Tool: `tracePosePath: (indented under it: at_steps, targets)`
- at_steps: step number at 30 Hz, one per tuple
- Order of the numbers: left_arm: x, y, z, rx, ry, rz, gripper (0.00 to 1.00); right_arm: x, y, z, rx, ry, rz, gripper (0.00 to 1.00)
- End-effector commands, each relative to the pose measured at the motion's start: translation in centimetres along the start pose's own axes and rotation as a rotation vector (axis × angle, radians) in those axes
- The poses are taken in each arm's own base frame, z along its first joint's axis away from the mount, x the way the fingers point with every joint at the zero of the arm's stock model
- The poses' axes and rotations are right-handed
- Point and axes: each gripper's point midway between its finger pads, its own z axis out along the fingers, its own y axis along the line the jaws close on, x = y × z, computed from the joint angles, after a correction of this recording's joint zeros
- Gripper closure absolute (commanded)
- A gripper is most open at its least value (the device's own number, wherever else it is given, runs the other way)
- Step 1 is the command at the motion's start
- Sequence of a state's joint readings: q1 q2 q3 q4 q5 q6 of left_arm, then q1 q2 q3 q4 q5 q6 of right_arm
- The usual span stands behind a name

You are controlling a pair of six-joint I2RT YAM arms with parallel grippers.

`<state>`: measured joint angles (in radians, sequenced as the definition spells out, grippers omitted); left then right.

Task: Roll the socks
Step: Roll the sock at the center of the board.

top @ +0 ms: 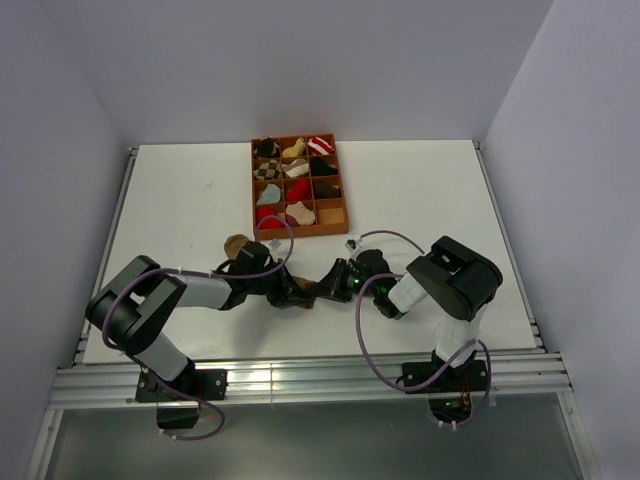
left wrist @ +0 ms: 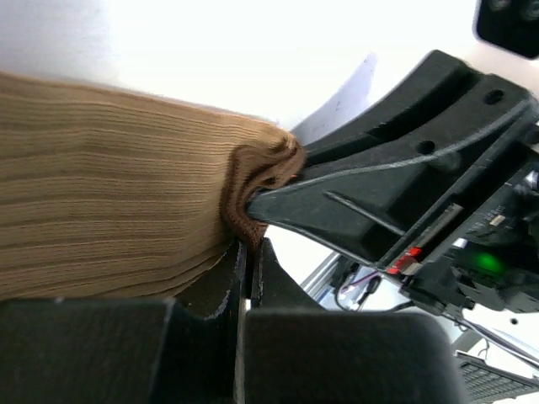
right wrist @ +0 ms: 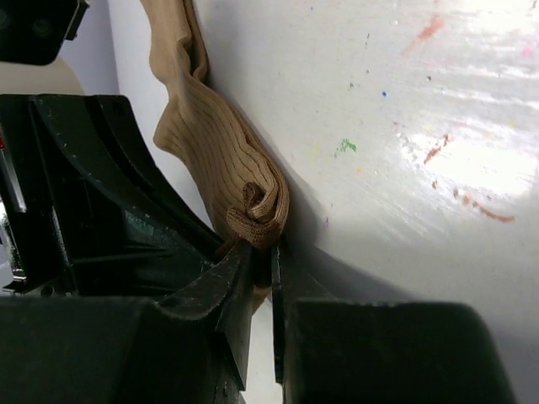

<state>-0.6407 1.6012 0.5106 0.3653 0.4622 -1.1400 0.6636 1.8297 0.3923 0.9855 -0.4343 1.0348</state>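
Note:
A plain brown ribbed sock (top: 237, 243) lies stretched across the near middle of the table, between my two grippers. My left gripper (top: 293, 291) is shut, its tips pinching the darker cuff edge of the sock (left wrist: 109, 194) in the left wrist view, where the left gripper (left wrist: 250, 248) meets the right gripper's finger (left wrist: 379, 185). In the right wrist view the sock (right wrist: 215, 143) ends in a small curled roll. My right gripper (right wrist: 263, 252) has its jaws nearly together on that curled end. In the top view, my right gripper (top: 337, 281) faces the left one.
An orange compartment tray (top: 252, 195) with several small sock bundles stands at the back middle of the white table (top: 420, 190). The table's front rail (top: 300, 378) runs just behind the arm bases. Grey walls close in both sides.

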Motion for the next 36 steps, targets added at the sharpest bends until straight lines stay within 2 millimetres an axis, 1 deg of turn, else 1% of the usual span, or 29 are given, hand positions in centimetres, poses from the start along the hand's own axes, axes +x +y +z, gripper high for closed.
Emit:
tracePosePath:
  at_steps: [1, 2, 3, 4, 5, 6, 7, 8, 9, 11, 12, 13, 14, 15, 16, 17, 18, 19, 21, 22, 24, 25, 27, 29, 32, 33, 36]
  targets:
    - [-1.3, -0.5, -0.1, -0.014, -0.044, 0.052, 0.99, -0.3, -0.6, -0.4, 0.068, 0.008, -0.062, 1.00]
    - [-1.5, -0.4, -0.2, -0.029, -0.052, 0.059, 0.98, -0.6, -0.8, -0.4, 0.095, 0.006, -0.068, 1.00]
    - [-1.7, -0.5, -0.3, -0.038, -0.061, 0.069, 0.92, -0.8, -0.9, -0.5, 0.136, 0.006, -0.068, 1.00]
    - [-2.3, -0.5, -0.7, -0.067, -0.087, 0.090, 0.89, -1.0, -1.1, -0.5, 0.162, 0.008, -0.079, 1.00]
    - [-2.5, -0.5, -0.8, -0.085, -0.100, 0.105, 0.81, -1.3, -1.2, -0.6, 0.188, 0.008, -0.083, 1.00]
    - [-2.9, -0.3, -1.1, -0.111, -0.117, 0.116, 0.77, -1.7, -1.4, -0.7, 0.245, 0.007, -0.077, 1.00]
    - [-3.1, -0.8, -1.5, -0.119, -0.137, 0.158, 0.74, -1.9, -1.4, -0.8, 0.270, 0.008, -0.085, 1.00]
    - [-3.8, -0.7, -1.9, -0.165, -0.172, 0.169, 0.66, -2.2, -1.2, -0.9, 0.288, 0.008, -0.089, 1.00]
    - [-4.1, -0.8, -2.1, -0.182, -0.190, 0.187, 0.62, -2.4, -1.4, -1.0, 0.339, 0.015, -0.082, 1.00]
    - [-4.7, -1.2, -3.0, -0.237, -0.253, 0.244, 0.53, -2.6, -1.4, -1.0, 0.383, 0.028, -0.084, 1.00]
    - [-4.9, -1.4, -3.3, -0.252, -0.274, 0.266, 0.50, -2.7, -1.1, -1.0, 0.415, 0.044, -0.080, 1.00]
    - [-4.7, -2.3, -3.6, -0.252, -0.295, 0.312, 0.47, -2.8, -1.0, -1.0, 0.432, 0.048, -0.083, 1.00]
    - [-5.2, -2.2, -3.9, -0.285, -0.341, 0.332, 0.45, -2.7, -1.3, -0.9, 0.459, 0.058, -0.080, 1.00]
    - [-5.4, -2.6, -4.1, -0.293, -0.370, 0.356, 0.44, -2.7, -1.0, -1.0, 0.481, 0.072, -0.076, 1.00]
    - [-4.6, -3.6, -4.1, -0.281, -0.377, 0.407, 0.44, -2.6, -1.0, -0.9, 0.497, 0.079, -0.071, 1.00]
    - [-5.1, -3.9, -4.3, -0.296, -0.427, 0.433, 0.44, -2.4, -1.1, -0.9, 0.517, 0.093, -0.055, 1.00]
    - [-4.9, -4.3, -4.3, -0.293, -0.443, 0.459, 0.44, -2.4, -1.0, -0.9, 0.520, 0.100, -0.054, 1.00]
    - [-3.9, -4.5, -3.9, -0.290, -0.437, 0.499, 0.44, -2.4, -1.0, -0.9, 0.529, 0.101, -0.043, 1.00]
    - [-3.6, -5.0, -3.6, -0.276, -0.461, 0.528, 0.47, -2.3, -1.1, -1.0, 0.561, 0.111, -0.029, 1.00]
    - [-3.1, -4.9, -3.3, -0.278, -0.459, 0.546, 0.48, -2.3, -1.1, -1.0, 0.571, 0.116, -0.026, 1.00]
    - [-2.7, -4.5, -3.0, -0.295, -0.464, 0.566, 0.51, -2.2, -1.2, -1.1, 0.590, 0.129, -0.019, 1.00]
    - [-2.7, -5.2, -2.6, -0.277, -0.489, 0.588, 0.51, -2.1, -1.3, -1.2, 0.595, 0.135, -0.018, 1.00]
    - [-2.2, -5.1, -2.0, -0.296, -0.493, 0.629, 0.53, -2.0, -1.4, -1.1, 0.606, 0.146, -0.013, 1.00]
    - [-2.2, -5.8, -1.7, -0.296, -0.515, 0.659, 0.53, -1.9, -1.5, -1.2, 0.614, 0.157, -0.009, 1.00]
    - [-1.6, -6.2, -0.9, -0.296, -0.508, 0.712, 0.53, -1.8, -1.5, -1.2, 0.616, 0.161, -0.004, 1.00]
    - [-1.1, -6.0, -0.5, -0.300, -0.494, 0.732, 0.52, -1.7, -1.4, -1.2, 0.614, 0.163, -0.005, 1.00]
    - [-0.6, -5.3, 0.2, -0.312, -0.481, 0.742, 0.52, -1.6, -1.5, -1.1, 0.614, 0.171, 0.003, 1.00]
